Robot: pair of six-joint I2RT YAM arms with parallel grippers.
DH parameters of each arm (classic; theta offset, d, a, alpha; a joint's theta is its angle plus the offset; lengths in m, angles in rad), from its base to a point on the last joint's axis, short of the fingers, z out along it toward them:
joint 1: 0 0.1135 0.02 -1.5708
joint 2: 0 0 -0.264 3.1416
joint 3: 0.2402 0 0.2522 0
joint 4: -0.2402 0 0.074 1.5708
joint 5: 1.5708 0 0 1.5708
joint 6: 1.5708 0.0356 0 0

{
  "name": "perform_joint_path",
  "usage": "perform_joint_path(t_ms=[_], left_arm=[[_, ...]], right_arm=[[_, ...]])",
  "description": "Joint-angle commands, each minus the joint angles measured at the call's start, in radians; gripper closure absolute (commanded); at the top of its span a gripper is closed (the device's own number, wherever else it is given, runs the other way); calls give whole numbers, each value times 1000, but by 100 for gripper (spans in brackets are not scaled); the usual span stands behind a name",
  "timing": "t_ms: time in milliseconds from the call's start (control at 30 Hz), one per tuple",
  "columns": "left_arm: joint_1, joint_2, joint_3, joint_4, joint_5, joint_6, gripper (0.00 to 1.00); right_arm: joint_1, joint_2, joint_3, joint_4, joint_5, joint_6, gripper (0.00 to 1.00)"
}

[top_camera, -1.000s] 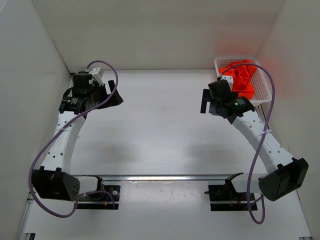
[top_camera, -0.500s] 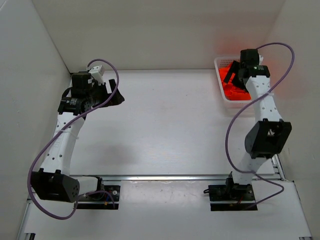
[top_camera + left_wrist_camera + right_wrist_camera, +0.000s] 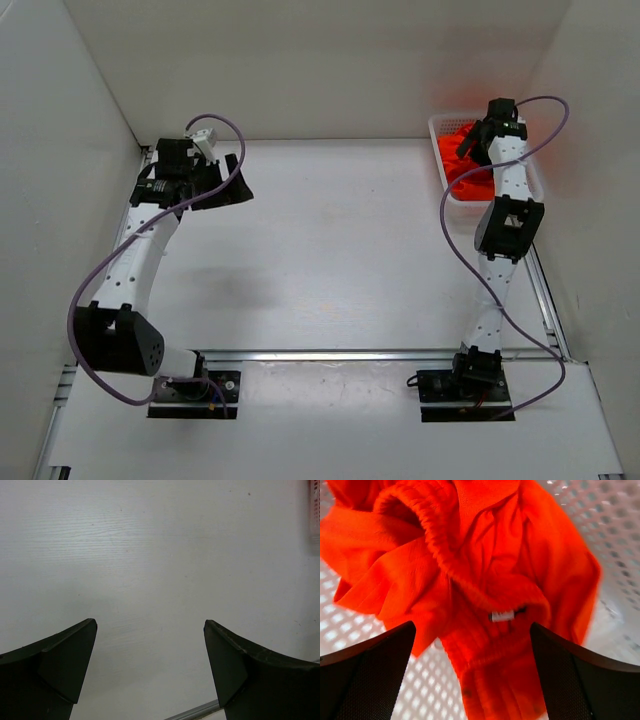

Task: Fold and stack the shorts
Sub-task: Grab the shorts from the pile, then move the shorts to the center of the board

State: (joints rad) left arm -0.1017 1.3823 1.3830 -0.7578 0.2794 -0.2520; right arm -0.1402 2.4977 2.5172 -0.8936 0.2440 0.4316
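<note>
The left hand [image 3: 222,188] is in the upper left of the top view, over the white table [image 3: 330,240]. In the left wrist view this hand [image 3: 150,625] has its two dark fingers [image 3: 60,665] wide apart, one in the lower left corner and one in the lower right. Nothing is between them, only bare table [image 3: 150,555]. The hand holds nothing and touches nothing.

The middle of the table has nothing but shadows on it.

The right arm reaches far up the right side of the top view. Its hand [image 3: 478,140] is over the white basket [image 3: 437,128] in the upper right corner. In the right wrist view the right hand [image 3: 472,626] is also wide apart, with one dark finger [image 3: 370,675] at each lower corner. It is not squeezing anything. The shorts [image 3: 485,580] lie right under it and fill the gap between the fingers. I cannot tell if the fingers touch the cloth.

The shorts [image 3: 462,172] are in the basket, not on the table. They are bright orange-red and all bunched up in a heap, so they do not point any clear way. The crinkly waistband [image 3: 440,545] is the one long part that shows. In the right wrist view it runs from the upper left down to the lower middle. A small white piece [image 3: 501,615] sits on the band near the middle of that view. The white holes of the basket [image 3: 600,520] show around the heap.
</note>
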Motion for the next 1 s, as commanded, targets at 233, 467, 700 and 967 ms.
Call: perform_joint_path(t_ms=[233, 467, 700, 967], left_arm=[[-7, 116, 88, 12, -37, 0, 0], [-35, 150, 106, 12, -28, -21, 0], [-53, 92, 56, 12, -2, -61, 0], [-53, -106, -56, 12, -12, -104, 0]], right_arm=[[-39, 177, 34, 317, -250, 74, 6], [-39, 103, -10, 357, -220, 72, 94], [-39, -235, -103, 279, -221, 36, 100], [25, -617, -127, 268, -416, 6, 100]])
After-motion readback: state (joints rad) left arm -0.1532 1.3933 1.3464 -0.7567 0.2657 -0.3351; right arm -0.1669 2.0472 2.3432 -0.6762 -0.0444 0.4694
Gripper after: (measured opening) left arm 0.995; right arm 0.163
